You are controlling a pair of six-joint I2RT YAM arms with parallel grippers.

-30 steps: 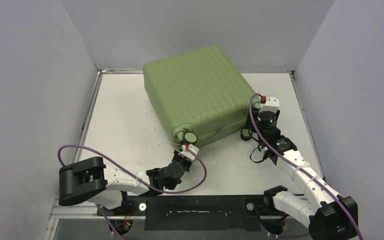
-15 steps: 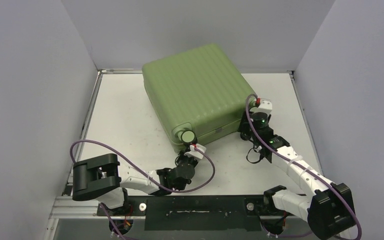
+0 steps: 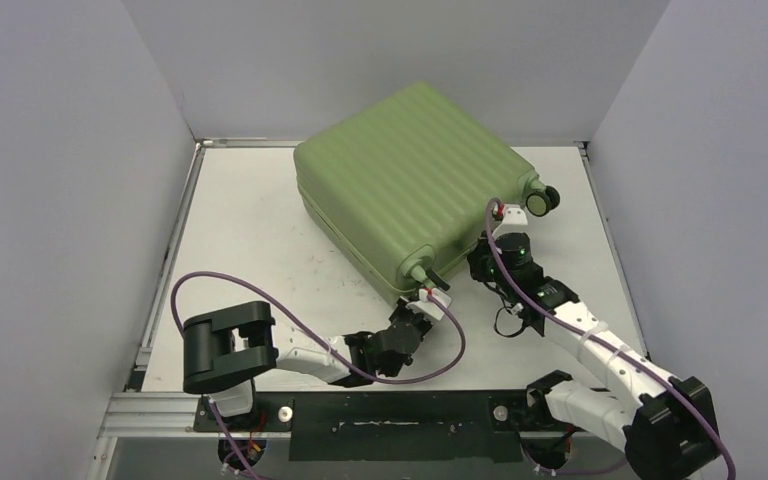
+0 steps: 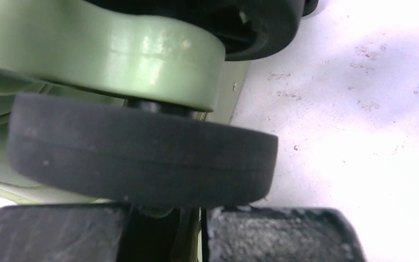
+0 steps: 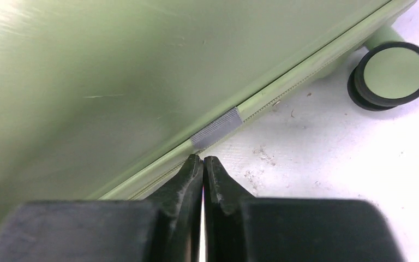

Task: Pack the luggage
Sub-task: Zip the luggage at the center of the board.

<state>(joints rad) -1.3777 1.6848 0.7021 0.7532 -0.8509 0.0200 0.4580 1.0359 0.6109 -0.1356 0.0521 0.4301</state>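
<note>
The luggage (image 3: 410,190) is a closed light-green ribbed suitcase lying flat and skewed at the back of the white table (image 3: 250,250). My left gripper (image 3: 428,300) is shut and pressed against the black wheel (image 4: 142,158) at the case's near corner, its fingers (image 4: 273,234) just under the tyre. On the right side of the case my right gripper (image 3: 480,262) is shut and holds nothing. Its tips (image 5: 203,161) touch the zip seam of the luggage (image 5: 87,82) just below a grey tape patch (image 5: 216,126).
A second wheel (image 3: 540,200) with a green hub (image 5: 395,71) sticks out at the case's right corner. Grey walls close in the table on the left, back and right. Purple cables loop beside both arms.
The luggage has turned counter-clockwise, so its near corner swung right and the right wheel came into sight. My left arm followed the wheel to the right. My right gripper closed and moved in to the seam.
</note>
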